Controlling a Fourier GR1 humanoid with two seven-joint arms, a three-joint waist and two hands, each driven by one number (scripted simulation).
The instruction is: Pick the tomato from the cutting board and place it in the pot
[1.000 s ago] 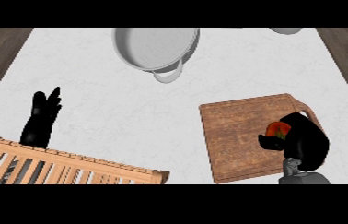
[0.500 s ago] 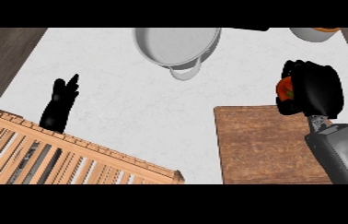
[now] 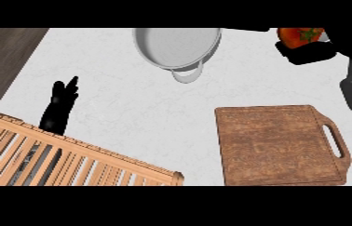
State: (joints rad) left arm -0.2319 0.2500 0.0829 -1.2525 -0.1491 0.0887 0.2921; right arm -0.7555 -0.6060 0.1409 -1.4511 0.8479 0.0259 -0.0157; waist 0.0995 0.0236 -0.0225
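Listing contents from the left edge of the pale, faintly marbled worktop [image 3: 138,109] to its right edge.

Item one: slatted light-wood rack [image 3: 82,162], lying across the near left corner, its top rail running diagonally down toward the near edge.

Item two: black left hand [image 3: 60,104], showing just above the rack near the left edge, fingers straight and pointing up, resting and holding nothing.

Item three: round grey metal pot [image 3: 177,46], standing at the far edge a little left of centre, its far rim cut off by the top of the view. One loop handle points toward the near side. The interior that shows is bare grey metal.

Item four: rectangular brown wooden cutting board [image 3: 275,146], lying toward the near right corner, with a slotted grip on its right side. Its upper face shows only wood grain. Board and pot are well apart.

Item five: red round tomato with green stalk [image 3: 299,36], at the far right corner of the view, right of the pot and apart from its rim, well away from the cutting board.

Item six: black right hand [image 3: 309,53], at the far right edge, curled round the tomato from below and the right, partly cut off by the edge of the view.
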